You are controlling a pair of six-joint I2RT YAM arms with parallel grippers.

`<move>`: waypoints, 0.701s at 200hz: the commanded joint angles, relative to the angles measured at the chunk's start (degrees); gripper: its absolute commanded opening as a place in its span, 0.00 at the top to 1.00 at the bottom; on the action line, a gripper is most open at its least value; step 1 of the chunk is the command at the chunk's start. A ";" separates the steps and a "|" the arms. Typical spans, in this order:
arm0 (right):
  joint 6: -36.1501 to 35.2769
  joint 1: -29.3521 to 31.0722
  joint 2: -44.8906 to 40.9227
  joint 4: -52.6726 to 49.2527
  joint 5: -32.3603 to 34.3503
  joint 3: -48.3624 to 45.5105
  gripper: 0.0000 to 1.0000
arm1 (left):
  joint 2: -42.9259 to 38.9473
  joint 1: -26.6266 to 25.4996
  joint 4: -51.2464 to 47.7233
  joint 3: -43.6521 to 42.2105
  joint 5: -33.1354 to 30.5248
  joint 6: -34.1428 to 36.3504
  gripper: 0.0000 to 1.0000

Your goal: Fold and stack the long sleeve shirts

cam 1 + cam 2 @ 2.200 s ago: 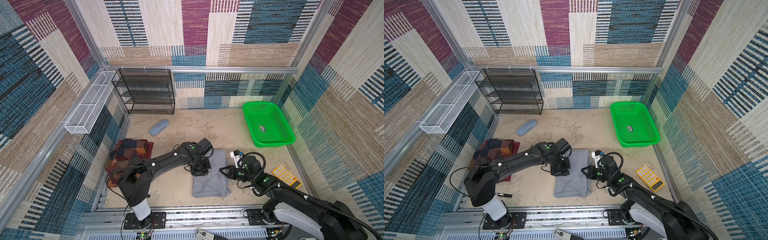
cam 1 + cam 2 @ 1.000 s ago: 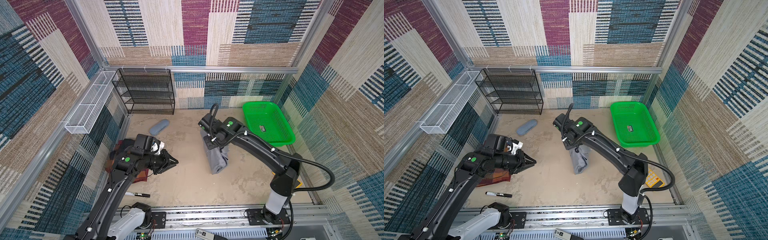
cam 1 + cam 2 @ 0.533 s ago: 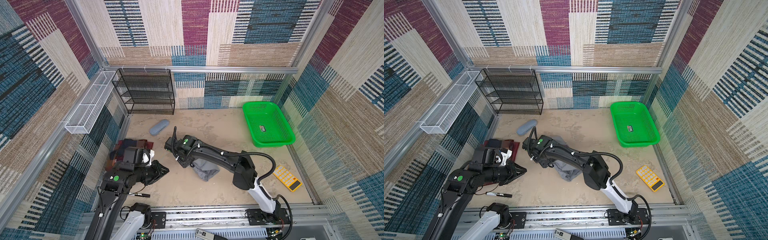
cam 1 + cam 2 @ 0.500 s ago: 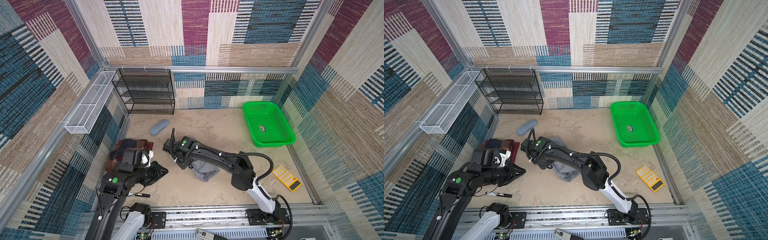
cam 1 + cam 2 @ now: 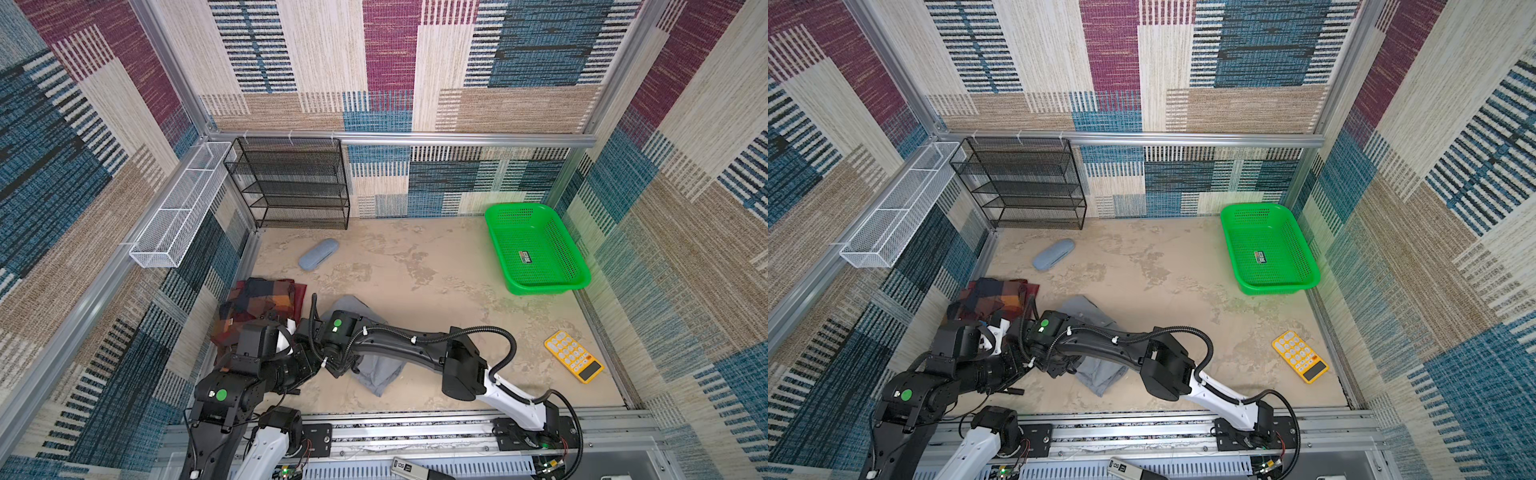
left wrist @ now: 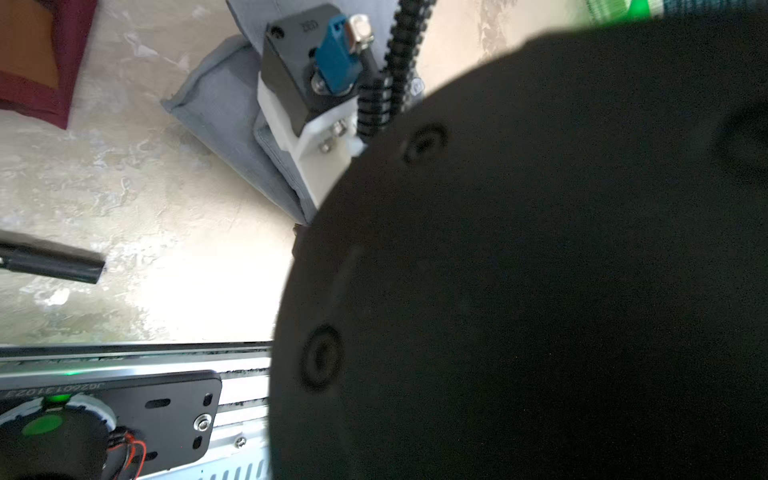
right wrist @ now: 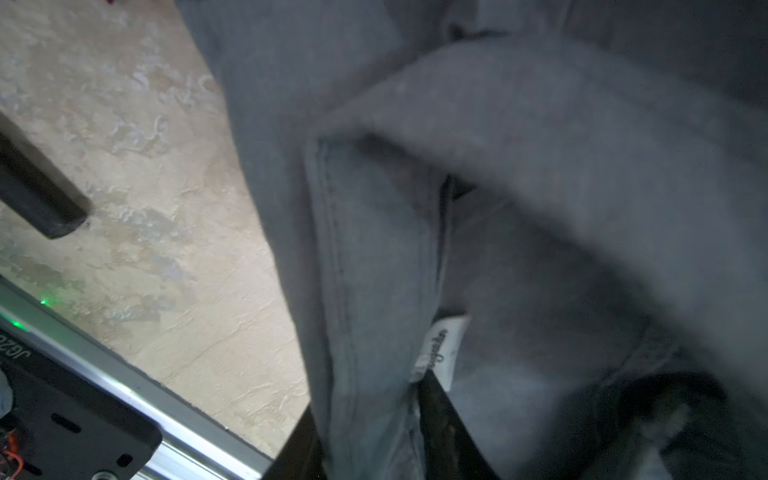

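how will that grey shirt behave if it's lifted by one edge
Probably floppy: the grey shirt lies rumpled in soft folds, holding no shape. Lifted by one edge it would likely sag and unfold, since the layers look loose in the right wrist view. Pushed, its creases suggest bunching, not sliding.

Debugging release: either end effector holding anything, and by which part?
Cannot tell. Right end effector sits on the grey shirt, cloth between its jaws but no clear grip; left end effector's jaws are blocked.
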 commanded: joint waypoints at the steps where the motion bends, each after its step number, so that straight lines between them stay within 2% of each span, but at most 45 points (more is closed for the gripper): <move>1: 1.69 0.67 -0.86 0.03 -2.10 1.95 0.53 | -1.48 0.07 -0.19 -1.75 -1.70 -1.10 0.79; 23: 0.66 1.96 -2.05 0.42 -6.05 5.77 0.39 | -3.22 0.11 -0.24 -3.21 -3.44 -2.34 0.79; 50: 0.40 2.90 -5.45 2.08 -9.59 5.71 0.33 | -4.83 0.07 -1.20 -2.89 -6.49 -2.23 0.79; 90: 0.57 1.05 -15.76 4.45 -5.80 -3.51 0.35 | -6.03 0.07 -2.14 -2.61 -8.46 -2.82 0.80; 114: 0.57 -2.49 -22.99 9.90 -8.40 -11.80 0.45 | -7.17 0.07 -3.21 -2.08 -11.14 -3.94 0.80; 140: -0.10 -5.68 -29.30 14.93 -11.25 -17.87 0.44 | -9.99 0.07 -5.29 0.45 -15.07 -6.30 0.80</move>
